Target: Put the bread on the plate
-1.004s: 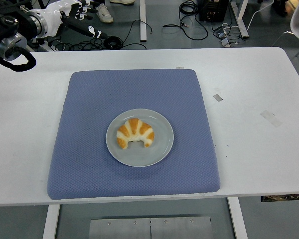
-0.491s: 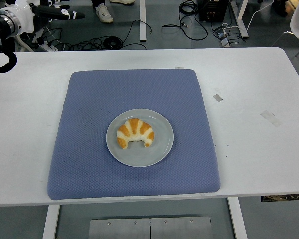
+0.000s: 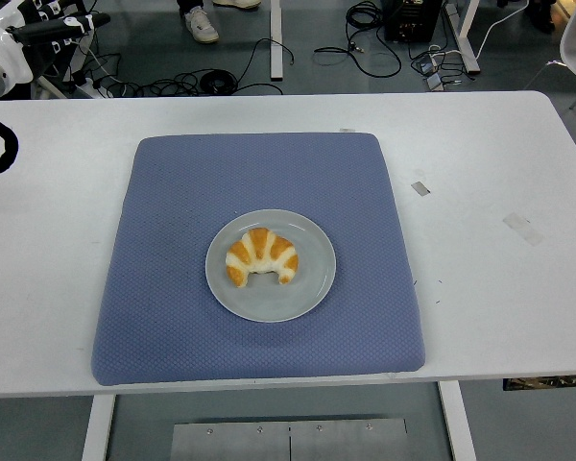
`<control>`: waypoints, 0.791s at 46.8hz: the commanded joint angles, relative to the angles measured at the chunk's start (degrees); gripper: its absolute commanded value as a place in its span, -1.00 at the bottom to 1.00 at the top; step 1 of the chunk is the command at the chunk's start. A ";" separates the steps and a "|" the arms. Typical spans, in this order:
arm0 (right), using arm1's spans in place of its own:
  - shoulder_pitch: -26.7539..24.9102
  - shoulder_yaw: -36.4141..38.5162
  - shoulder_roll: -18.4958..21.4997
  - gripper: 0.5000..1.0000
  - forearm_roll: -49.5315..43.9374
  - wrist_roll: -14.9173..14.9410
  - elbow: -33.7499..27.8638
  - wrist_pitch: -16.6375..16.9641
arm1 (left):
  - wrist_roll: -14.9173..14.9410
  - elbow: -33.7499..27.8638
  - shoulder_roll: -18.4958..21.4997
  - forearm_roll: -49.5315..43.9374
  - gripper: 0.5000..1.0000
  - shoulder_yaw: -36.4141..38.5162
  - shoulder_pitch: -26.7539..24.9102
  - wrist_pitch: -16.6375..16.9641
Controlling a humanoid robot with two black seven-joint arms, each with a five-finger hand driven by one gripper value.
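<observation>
The bread (image 3: 260,257) lies on the grey plate (image 3: 307,288), which sits on the blue mat (image 3: 173,240) at the centre of the white worktop (image 3: 480,192). The left robot hand (image 3: 48,26) is far off toward 10 o'clock from the bread, its fingers straight and empty.
</observation>
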 commanded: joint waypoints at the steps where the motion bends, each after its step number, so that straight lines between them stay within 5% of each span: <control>1: 0.01 -0.03 0.00 1.00 0.00 0.00 -0.01 0.01 | -0.18 0.81 -0.80 -0.96 0.93 -1.41 1.21 0.08; 15: 0.01 -0.03 0.00 1.00 0.00 0.00 -0.01 0.01 | -0.27 4.86 -6.25 -1.49 0.93 -5.28 3.58 0.08; 37: 0.62 0.15 0.00 1.00 0.00 0.00 0.51 0.10 | -2.82 5.47 -6.78 -1.40 0.93 -4.93 6.66 -0.10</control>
